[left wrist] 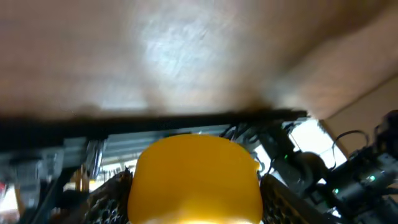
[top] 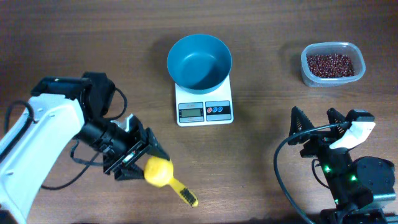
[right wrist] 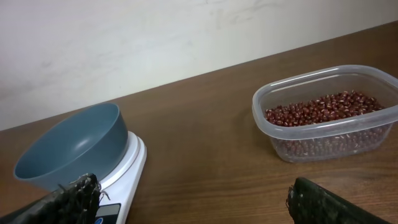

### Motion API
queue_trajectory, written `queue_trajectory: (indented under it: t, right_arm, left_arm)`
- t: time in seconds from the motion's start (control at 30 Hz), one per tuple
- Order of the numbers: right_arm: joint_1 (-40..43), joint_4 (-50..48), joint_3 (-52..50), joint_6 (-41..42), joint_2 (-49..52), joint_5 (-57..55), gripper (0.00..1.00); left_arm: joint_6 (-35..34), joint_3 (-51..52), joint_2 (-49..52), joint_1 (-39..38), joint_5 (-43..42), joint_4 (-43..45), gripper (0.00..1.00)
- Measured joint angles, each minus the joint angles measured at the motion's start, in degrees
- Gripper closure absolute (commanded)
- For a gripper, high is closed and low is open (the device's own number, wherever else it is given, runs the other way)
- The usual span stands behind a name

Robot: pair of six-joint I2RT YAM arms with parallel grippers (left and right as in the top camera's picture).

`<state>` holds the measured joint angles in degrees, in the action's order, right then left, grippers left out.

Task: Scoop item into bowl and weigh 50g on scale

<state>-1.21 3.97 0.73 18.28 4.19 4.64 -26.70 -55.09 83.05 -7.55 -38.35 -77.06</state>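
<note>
The teal-blue bowl (top: 199, 61) (right wrist: 71, 152) stands empty on the white scale (top: 204, 111) (right wrist: 130, 168) at the table's middle back. The item, dark red-brown beans (top: 332, 64) (right wrist: 323, 109), fills a clear tub (top: 305, 68) (right wrist: 273, 134) at the back right. At the front left, my left gripper (top: 142, 163) (left wrist: 194, 196) is shut on the cup of a yellow scoop (top: 157, 171) (left wrist: 194, 174), whose handle sticks out toward the front right. My right gripper (top: 316, 118) (right wrist: 193, 202) stands wide open at the front right, nothing between its fingers.
Black cables (top: 283, 168) loop beside the right arm's base. In the left wrist view, the right arm (left wrist: 360, 174) shows at the far right. Bare wooden table (top: 261, 162) lies between the two arms and in front of the scale.
</note>
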Motion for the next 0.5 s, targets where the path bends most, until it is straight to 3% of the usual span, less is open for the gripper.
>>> queue_trajectory:
  t: [0.03,0.17,0.23,0.4,0.5]
  right_arm:
    - [0.00,0.02,0.00,0.00,0.02,0.00,0.01]
    - [0.00,0.00,0.00,0.00,0.00,0.00,0.01]
    - [0.00,0.00,0.00,0.00,0.00,0.02,0.01]
    - [0.00,0.00,0.00,0.17,0.13,0.02,0.01]
    - [0.00,0.02,0.00,0.17,0.15,0.02,0.01]
  left_arm:
    - [-0.11,0.00,0.00,-0.02,1.53,1.22,0.48]
    - [-2.89,0.00,0.11,-0.15,23.54,2.75,0.48]
    - [-2.97,-0.57,0.22,-0.15,29.64,1.09,0.47]
    - [-6.38,-20.94,0.85,-0.15,51.67,-12.17,0.55]
    - [-11.28,-24.41,0.87,-0.15,62.84,-12.31,0.49]
